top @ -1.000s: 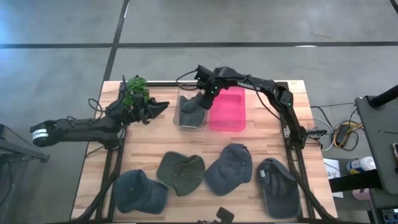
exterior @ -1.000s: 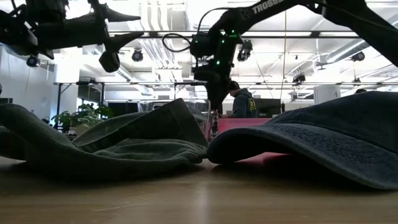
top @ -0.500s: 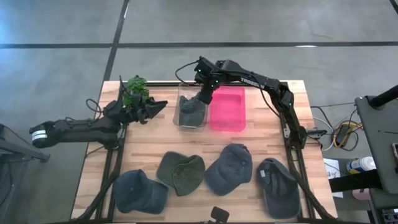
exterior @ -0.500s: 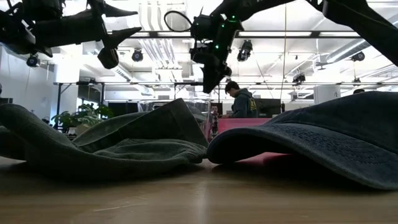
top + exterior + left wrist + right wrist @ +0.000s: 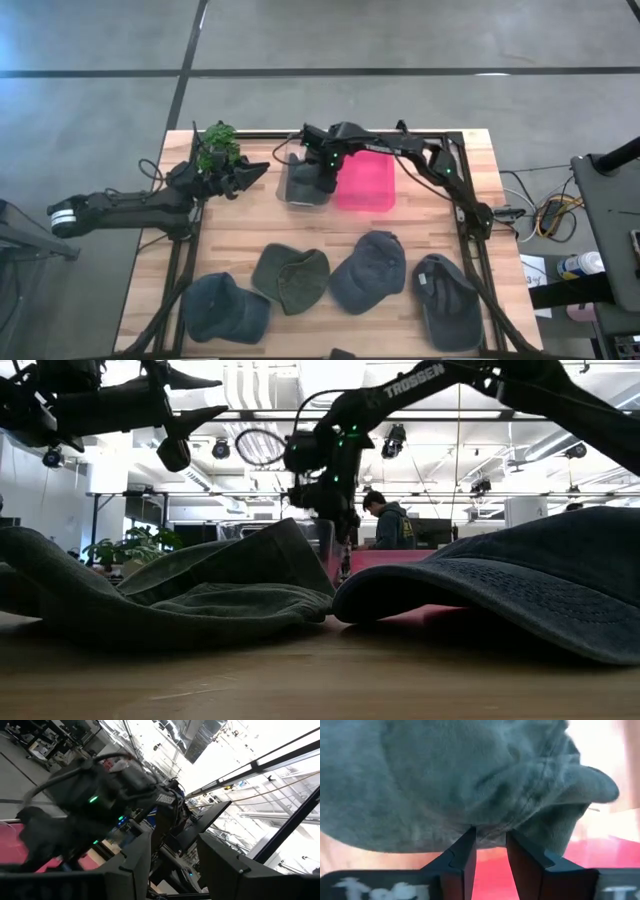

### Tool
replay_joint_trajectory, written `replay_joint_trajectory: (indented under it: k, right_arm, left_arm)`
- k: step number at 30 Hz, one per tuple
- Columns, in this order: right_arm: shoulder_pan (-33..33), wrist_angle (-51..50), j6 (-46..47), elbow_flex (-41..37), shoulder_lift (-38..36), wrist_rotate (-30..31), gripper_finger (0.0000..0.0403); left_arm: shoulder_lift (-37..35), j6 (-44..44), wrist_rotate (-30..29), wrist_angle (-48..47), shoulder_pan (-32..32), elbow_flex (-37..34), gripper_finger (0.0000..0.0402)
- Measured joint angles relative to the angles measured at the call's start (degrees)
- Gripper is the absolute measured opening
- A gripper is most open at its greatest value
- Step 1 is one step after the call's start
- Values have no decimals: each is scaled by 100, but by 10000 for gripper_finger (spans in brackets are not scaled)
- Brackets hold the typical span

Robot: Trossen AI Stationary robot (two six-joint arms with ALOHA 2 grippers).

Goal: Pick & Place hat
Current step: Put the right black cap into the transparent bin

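Between the right hand (image 5: 489,851) fingers a fold of the grey hat (image 5: 470,775) is pinched, hanging over the clear bin (image 5: 303,183); that thin grip could slip and drop it on the bin's rim. Beyond, the pink bin (image 5: 366,175). Left hand (image 5: 250,172) hovers open. Since 1 second ago, the right hand came down

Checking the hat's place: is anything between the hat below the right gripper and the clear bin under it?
Nothing visible. The right gripper is empty, at the grey hat lying in the clear bin, beside the pink bin. The left gripper waits open, off to the side.
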Motion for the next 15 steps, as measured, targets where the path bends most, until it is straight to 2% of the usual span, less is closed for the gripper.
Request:
replay_joint_trajectory:
  k: [5, 10, 13, 15]
  right_arm:
    - [3, -324, -27, 69, 16, 6, 100]
    - [0, -462, -141, 263, -273, 283, 100]
    - [11, -455, 71, 443, -498, 247, 100]
    - [45, -422, 206, 562, -566, -70, 100]
  left_arm:
    - [1, -7, -4, -11, 1, 0, 154]
    - [9, -7, -55, -31, 2, 0, 154]
    - [7, 19, -70, -32, 2, 0, 154]
    - [7, 20, -69, -42, 0, 0, 154]
